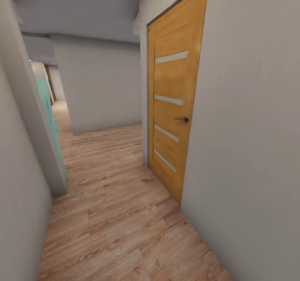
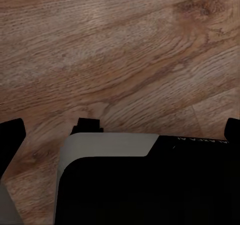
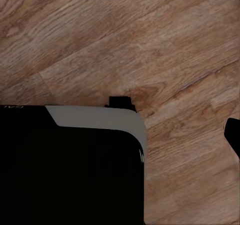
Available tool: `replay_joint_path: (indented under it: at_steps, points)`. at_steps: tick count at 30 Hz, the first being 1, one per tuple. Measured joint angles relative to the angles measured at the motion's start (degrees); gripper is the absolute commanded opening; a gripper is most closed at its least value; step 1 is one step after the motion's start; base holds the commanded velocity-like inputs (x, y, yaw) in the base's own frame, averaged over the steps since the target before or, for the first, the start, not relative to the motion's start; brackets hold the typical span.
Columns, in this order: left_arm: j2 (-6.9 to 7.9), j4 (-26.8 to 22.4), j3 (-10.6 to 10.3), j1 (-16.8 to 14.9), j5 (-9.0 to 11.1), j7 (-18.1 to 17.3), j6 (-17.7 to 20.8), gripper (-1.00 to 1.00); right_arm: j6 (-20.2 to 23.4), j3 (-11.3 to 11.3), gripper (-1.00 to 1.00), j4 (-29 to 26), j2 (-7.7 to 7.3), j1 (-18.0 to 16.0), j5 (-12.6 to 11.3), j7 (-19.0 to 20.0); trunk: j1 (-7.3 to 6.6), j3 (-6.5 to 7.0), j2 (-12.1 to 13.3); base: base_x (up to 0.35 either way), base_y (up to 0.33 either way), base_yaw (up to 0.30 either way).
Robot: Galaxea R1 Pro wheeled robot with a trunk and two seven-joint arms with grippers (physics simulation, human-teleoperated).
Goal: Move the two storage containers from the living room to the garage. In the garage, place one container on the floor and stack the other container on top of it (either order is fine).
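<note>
You're in transit: hallway, wood-plank floor (image 1: 112, 214), honey-wood door (image 1: 171, 106) w/ frosted strips on the right wall. Containers not in frame, so location, heading & long axis unknown. Claw state: open, both arms. Hold mid-corridor, clear of the door frame.
</note>
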Motion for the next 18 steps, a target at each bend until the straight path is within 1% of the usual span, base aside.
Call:
replay_joint_path:
  at_steps: [18]
  points:
    - [0.00, 0.00, 0.02, 0.00, 0.00, 0.01, 0.00, 1.00, -0.01, 0.00, 1.00, 0.00, 0.00, 0.00, 0.01, 0.00, 0.00, 0.00, 0.00, 0.307, 0.000, 0.265]
